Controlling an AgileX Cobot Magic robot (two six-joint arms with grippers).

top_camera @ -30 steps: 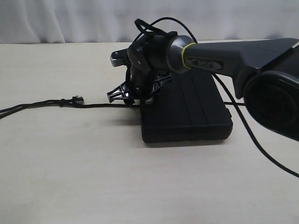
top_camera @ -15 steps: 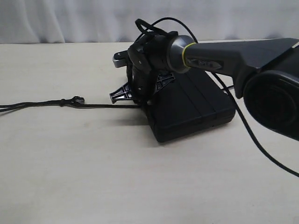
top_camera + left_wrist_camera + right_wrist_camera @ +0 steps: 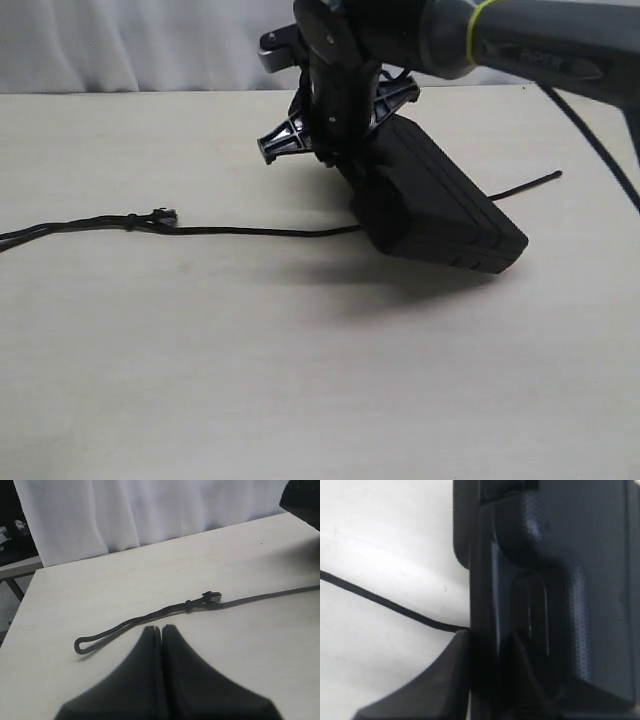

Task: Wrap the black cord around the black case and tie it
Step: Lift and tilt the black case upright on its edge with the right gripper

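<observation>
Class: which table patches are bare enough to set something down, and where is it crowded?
Bare: the near table strip in front of the black cord, and the far-left patch behind it. Crowded: around the tilted black case in the right gripper.

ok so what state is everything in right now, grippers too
case: tilted, gripped end raised off the table
cord: slack on the table, passing under the case, not wrapped or tied
right gripper: shut on the case's raised edge
left gripper: shut, empty, clear of the cord

left end effector (image 3: 161, 631) fully closed
</observation>
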